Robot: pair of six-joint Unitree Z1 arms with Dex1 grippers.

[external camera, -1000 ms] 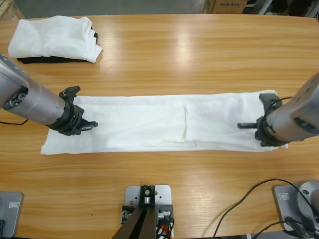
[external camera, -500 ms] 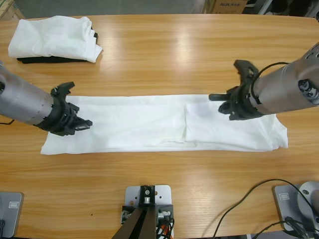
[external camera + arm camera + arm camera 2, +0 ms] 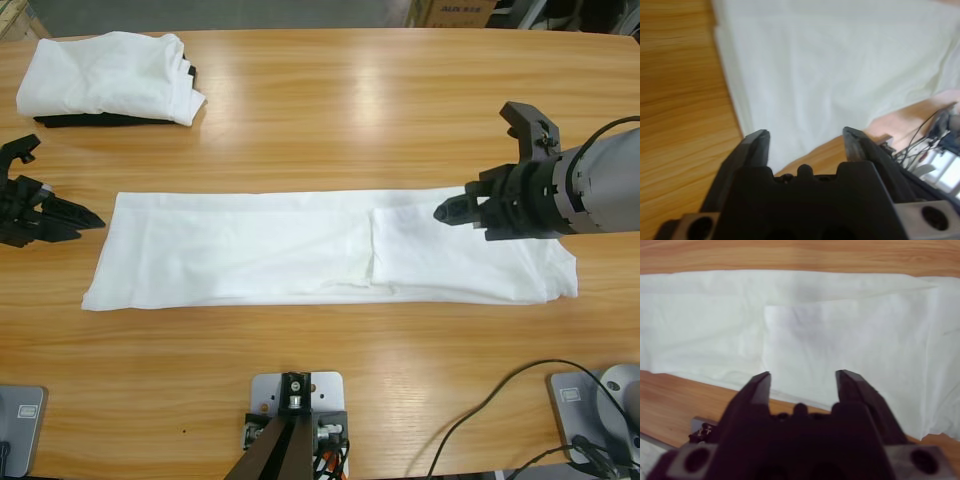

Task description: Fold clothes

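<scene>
Left gripper (image 3: 88, 219) off the cloth, just beside the strip's end with jaws spread and empty; right gripper (image 3: 447, 212) likewise parted, holding nothing, hovering above the far end where a folded-in panel lies. White T-shirt (image 3: 260, 250) flat mid-table (image 3: 350, 110) as a long narrow band, sides already turned in, presumably laid lengthwise so each end sits within one arm's reach for the next fold. Stack of folded garments (image 3: 110, 75) parked in a far corner, well apart, likely to keep the working area free.

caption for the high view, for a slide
White T-shirt folded into a long strip on the table, both open tools, left and right, holding nothing.
</scene>
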